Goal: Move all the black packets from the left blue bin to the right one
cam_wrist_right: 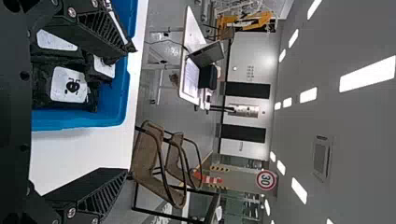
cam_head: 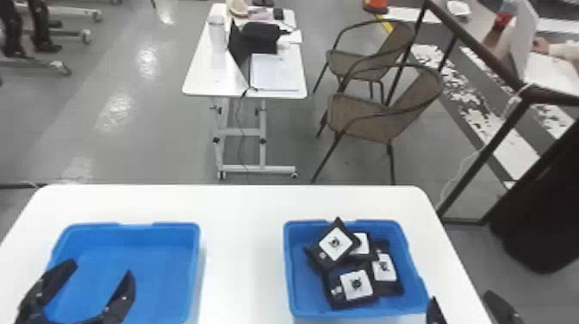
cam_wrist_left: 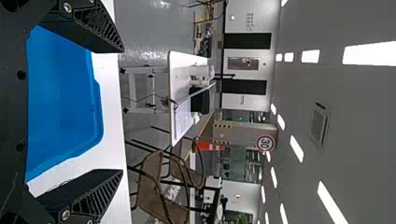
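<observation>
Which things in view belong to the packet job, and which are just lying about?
Job:
- four visible packets, in the right bin
- left bin
- white table under both bins
- left end effector, right end effector

Lying about:
- far desk, with bottle and laptop
- two chairs
- cone

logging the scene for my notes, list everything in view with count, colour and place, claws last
near table: 1, white, under both bins
left bin: 1, blue
right bin: 1, blue
packets: at least 4, black, piled in right bin
far table: 1, white, beyond near table
bottle: 1, white, far table
papers: white, far table
chairs: 2, brown, right of far table
cone: 1, orange, behind chairs
left claw: 1, black, at left bin
right claw: 1, black, by right bin's near right corner
</observation>
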You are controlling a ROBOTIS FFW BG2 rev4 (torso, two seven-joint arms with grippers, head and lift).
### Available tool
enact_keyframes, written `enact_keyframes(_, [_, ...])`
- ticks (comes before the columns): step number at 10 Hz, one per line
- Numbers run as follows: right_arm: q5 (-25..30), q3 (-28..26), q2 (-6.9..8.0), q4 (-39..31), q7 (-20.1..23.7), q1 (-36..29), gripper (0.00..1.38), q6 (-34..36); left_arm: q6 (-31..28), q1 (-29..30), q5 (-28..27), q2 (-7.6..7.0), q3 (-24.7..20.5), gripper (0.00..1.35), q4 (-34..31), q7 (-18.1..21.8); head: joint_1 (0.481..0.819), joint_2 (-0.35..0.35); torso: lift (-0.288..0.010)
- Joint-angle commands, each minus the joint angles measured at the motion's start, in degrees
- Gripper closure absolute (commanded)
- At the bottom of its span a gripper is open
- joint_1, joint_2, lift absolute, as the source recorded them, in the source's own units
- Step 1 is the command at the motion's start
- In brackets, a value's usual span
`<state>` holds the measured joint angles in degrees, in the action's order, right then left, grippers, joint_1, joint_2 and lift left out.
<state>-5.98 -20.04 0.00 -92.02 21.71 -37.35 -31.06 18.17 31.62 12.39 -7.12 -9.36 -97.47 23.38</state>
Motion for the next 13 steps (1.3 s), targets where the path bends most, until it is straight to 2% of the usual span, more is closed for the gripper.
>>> enact_keyframes(1, [0.0, 0.0, 0.05, 0.0, 0.0, 0.0, 0.14, 0.2, -0.2, 0.0, 0.0, 0.0, 0.0, 0.11, 0.0, 0.0, 0.695, -0.126, 0.0])
enact_keyframes(13, [-0.4, 0.1, 0.05, -0.6, 0.1, -0.4, 0.14, 0.8, -1.2, 0.1, 0.6, -0.09, 0.3, 0.11, 0.0, 0.0, 0.695, -0.128, 0.0])
